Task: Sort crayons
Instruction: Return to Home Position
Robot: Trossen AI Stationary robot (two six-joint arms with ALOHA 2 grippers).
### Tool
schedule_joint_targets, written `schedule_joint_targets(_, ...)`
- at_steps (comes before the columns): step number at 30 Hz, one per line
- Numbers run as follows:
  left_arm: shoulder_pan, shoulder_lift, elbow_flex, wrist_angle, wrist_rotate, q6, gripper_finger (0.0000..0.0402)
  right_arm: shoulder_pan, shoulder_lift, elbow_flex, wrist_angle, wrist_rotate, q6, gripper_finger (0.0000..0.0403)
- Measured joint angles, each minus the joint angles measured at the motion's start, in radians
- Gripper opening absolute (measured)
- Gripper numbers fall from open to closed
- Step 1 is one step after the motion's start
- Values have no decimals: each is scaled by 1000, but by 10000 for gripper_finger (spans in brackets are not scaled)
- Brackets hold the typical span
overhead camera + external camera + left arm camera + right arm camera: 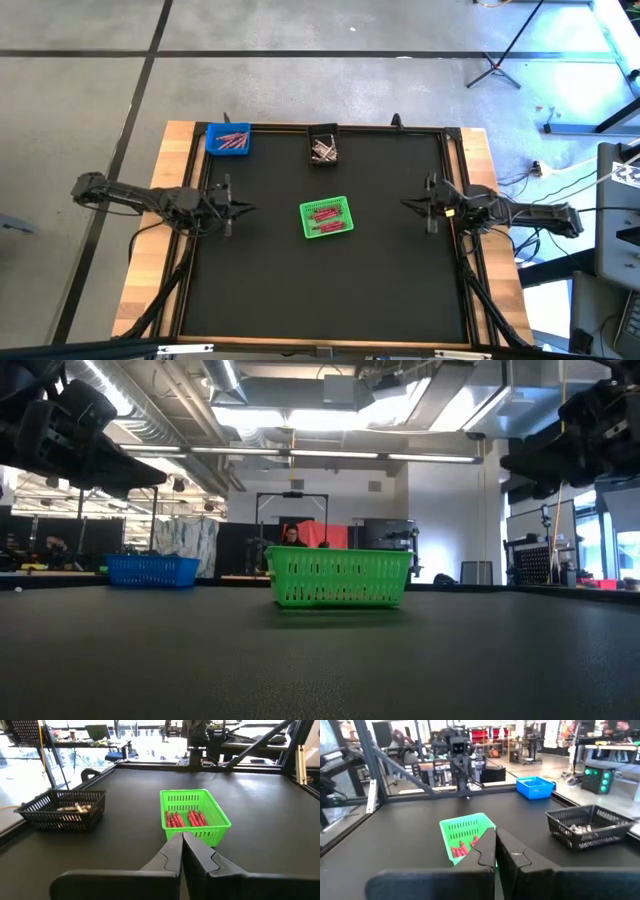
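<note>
A green bin [326, 218] stands mid-table with several red crayons [185, 818] lying in it. A blue bin [229, 139] at the far left holds pinkish crayons [236, 140]. A black bin [323, 147] at the far middle holds pale whitish crayons [75, 808]. My left gripper [243, 209] hovers above the table left of the green bin, shut and empty. My right gripper [408, 204] hovers right of the green bin, shut and empty.
The black mat [330, 290] is framed by a raised rim [462, 240] with wooden table edges [150, 270] outside it. In the low view a person [292, 538] shows in the room behind the green bin.
</note>
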Motion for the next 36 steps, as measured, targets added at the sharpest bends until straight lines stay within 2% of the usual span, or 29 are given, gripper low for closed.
schedule_joint_targets(3, 0, -17, 0, -1, 14, 24, 5, 0, -25, 0, -13, -3, -8, 7)
schedule_joint_targets(10, 53, -111, 0, -36, 242, 97, 1, 0, -24, 0, -20, -48, 27, 7)
schedule_joint_targets(18, 127, -123, 0, -36, 243, 182, 2, 0, -24, 0, -20, -42, 46, 7)
schedule_joint_targets(36, 131, -123, 0, -36, 241, 182, 2, 0, -24, 0, -21, -41, 47, 7)
